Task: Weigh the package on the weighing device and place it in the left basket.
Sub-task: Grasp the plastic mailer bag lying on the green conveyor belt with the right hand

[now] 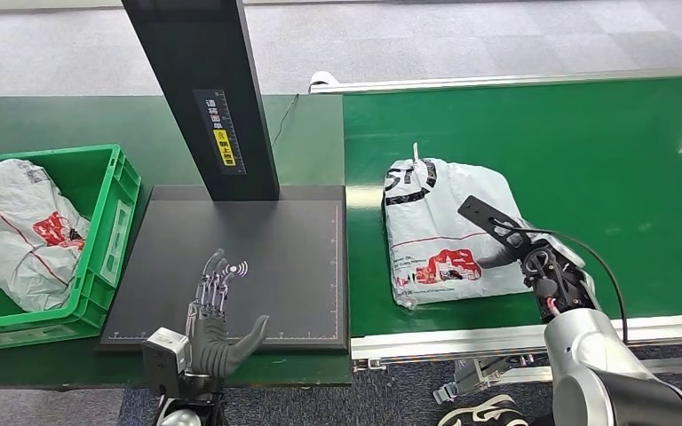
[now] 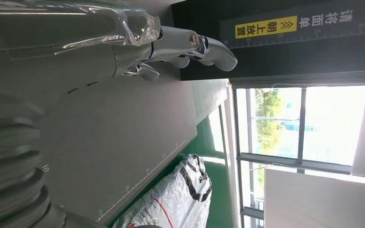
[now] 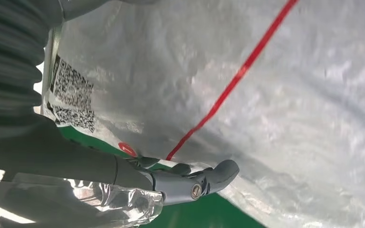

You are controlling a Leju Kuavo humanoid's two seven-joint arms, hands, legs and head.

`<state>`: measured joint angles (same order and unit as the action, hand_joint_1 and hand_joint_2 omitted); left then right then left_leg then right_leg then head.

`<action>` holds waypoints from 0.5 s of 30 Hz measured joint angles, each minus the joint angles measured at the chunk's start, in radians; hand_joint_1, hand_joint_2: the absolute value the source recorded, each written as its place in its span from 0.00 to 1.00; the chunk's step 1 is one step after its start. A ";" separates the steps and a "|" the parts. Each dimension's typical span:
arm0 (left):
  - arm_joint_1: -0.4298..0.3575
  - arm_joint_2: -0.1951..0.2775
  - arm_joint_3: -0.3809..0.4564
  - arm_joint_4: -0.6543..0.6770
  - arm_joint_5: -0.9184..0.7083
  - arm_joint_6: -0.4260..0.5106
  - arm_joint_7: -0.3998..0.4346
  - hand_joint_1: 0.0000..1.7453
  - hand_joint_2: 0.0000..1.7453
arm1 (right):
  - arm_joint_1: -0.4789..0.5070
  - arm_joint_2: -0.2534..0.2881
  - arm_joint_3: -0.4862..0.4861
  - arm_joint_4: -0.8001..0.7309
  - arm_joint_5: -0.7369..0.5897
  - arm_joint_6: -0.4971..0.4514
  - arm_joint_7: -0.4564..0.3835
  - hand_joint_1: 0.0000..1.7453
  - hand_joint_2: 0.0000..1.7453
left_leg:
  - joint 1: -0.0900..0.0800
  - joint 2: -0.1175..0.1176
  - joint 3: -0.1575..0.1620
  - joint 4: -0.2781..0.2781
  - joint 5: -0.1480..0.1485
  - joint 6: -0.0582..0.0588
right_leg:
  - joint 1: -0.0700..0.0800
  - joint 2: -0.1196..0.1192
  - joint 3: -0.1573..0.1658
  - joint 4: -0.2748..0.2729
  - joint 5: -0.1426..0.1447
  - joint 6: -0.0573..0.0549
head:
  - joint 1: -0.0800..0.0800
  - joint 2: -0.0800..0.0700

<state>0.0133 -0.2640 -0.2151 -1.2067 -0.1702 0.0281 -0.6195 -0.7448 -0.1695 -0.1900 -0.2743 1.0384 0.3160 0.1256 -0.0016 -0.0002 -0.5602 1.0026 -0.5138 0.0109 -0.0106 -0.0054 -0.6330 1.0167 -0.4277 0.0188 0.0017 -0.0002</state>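
A grey plastic package [image 1: 435, 231] with red and black print lies flat on the green conveyor belt [image 1: 586, 160], just right of the black weighing platform [image 1: 275, 240]. My right hand [image 1: 537, 266] grips the package's right edge, thumb on top, and its fingers [image 3: 214, 175] are tucked along the package [image 3: 266, 95] against the belt. My left hand [image 1: 218, 328] hovers open over the platform's front edge, fingers [image 2: 209, 50] spread toward the column. Beyond the platform [image 2: 123, 133], the left wrist view also catches the package [image 2: 180, 199].
The green basket [image 1: 107, 257] stands left of the platform and holds another grey package [image 1: 18, 222]. A black column [image 1: 204, 89] with a yellow label rises from the platform's back edge. A metal rail [image 1: 497, 333] borders the belt in front.
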 joint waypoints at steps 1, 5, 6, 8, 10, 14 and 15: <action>-0.001 0.000 0.001 0.003 0.000 0.000 0.000 0.00 1.00 | 0.002 0.005 0.000 0.002 0.007 0.006 0.001 0.00 1.00 | 0.000 0.000 0.000 0.000 0.000 0.000 | 0.000 0.000 0.000 0.000 0.000 0.000 | 0.000 0.000; -0.004 0.000 0.002 0.013 -0.001 0.000 -0.002 0.00 1.00 | 0.005 0.022 0.003 0.008 0.045 0.029 0.029 0.00 1.00 | 0.000 0.000 0.000 0.000 0.000 0.000 | 0.000 0.000 0.000 0.000 0.000 0.000 | 0.000 0.000; -0.005 0.000 0.002 0.015 -0.001 0.000 -0.002 0.00 1.00 | 0.004 0.026 0.006 0.009 0.058 0.036 0.042 0.05 1.00 | 0.000 0.000 0.000 0.000 0.000 0.000 | 0.000 0.000 0.000 0.000 0.000 0.000 | 0.000 0.000; -0.007 -0.001 0.002 0.017 0.001 0.002 -0.001 0.00 1.00 | 0.003 0.034 0.013 0.011 0.081 0.046 0.063 0.54 1.00 | 0.000 0.000 0.000 0.000 0.000 0.000 | 0.000 0.000 0.000 0.000 0.000 0.000 | 0.000 0.000; -0.008 -0.001 0.003 0.019 0.004 0.003 -0.001 0.00 1.00 | 0.001 0.041 0.021 0.012 0.096 0.054 0.072 0.99 1.00 | 0.000 0.000 0.000 0.000 0.000 0.000 | 0.000 0.000 0.000 0.000 0.000 0.000 | 0.000 0.000; -0.008 -0.001 0.007 0.021 0.006 0.007 -0.001 0.00 1.00 | -0.012 0.054 0.036 0.014 0.112 0.062 0.076 1.00 1.00 | 0.000 0.000 0.000 0.000 0.000 0.000 | 0.000 0.000 0.000 0.000 0.000 0.000 | 0.000 0.000; -0.008 -0.001 0.008 0.021 0.007 0.007 -0.001 0.00 1.00 | -0.017 0.057 0.039 0.014 0.115 0.062 0.079 1.00 1.00 | 0.000 0.000 0.000 0.000 0.000 0.000 | 0.000 0.000 0.000 0.000 0.000 0.000 | 0.000 0.000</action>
<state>0.0053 -0.2651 -0.2071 -1.1860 -0.1634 0.0356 -0.6207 -0.7616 -0.1128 -0.1510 -0.2602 1.1531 0.3780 0.2042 -0.0016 -0.0001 -0.5601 1.0026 -0.5136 0.0108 -0.0106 -0.0054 -0.6329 1.0168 -0.4276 0.0188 0.0017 -0.0004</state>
